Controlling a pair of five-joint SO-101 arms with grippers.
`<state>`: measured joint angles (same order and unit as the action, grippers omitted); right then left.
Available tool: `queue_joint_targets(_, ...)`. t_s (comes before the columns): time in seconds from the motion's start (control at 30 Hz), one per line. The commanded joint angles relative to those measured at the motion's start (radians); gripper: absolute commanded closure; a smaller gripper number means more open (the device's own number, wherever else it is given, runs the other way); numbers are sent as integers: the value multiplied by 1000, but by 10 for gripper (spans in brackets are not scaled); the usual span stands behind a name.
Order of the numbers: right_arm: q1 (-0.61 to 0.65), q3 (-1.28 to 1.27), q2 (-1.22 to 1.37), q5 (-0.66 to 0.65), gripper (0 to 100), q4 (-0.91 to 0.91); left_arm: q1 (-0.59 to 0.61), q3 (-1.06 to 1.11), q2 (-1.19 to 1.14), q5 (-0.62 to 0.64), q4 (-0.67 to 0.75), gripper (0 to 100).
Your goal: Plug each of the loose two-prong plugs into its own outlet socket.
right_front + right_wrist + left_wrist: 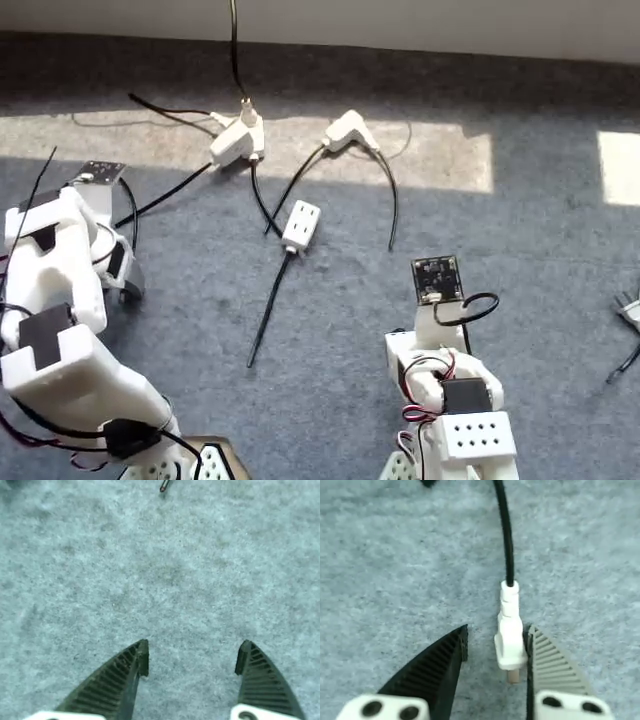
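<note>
Left tool (497, 632) released, straddling the white two-prong plug (510, 640) toward the counter's left edge; plug touches one finger. Right tool (193, 650) released above bare counter. Hazard: off-centre closing could twist the plug aside.

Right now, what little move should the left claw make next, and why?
Probably shut the left gripper on the white plug. The plug sits between its open jaws, close beside one of them, and is not gripped yet.
</note>
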<state>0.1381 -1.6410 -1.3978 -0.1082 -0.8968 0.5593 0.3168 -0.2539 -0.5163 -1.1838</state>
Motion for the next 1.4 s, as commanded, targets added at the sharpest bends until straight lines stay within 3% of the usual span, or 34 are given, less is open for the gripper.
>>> queue_joint_targets(0.0,7,-2,-4,-12,721,22,7,-31,2,3,17,779)
queue_joint_targets(0.6,7,-2,-4,-12,721,22,-96,-36,13,15,15,793)
queue_joint_targets(1.07,7,-2,-4,-12,721,22,-62,-97,2,55,14,793)
queue_joint_targets(1.37,7,-2,-4,-12,721,22,-56,-104,2,-23,-71,793)
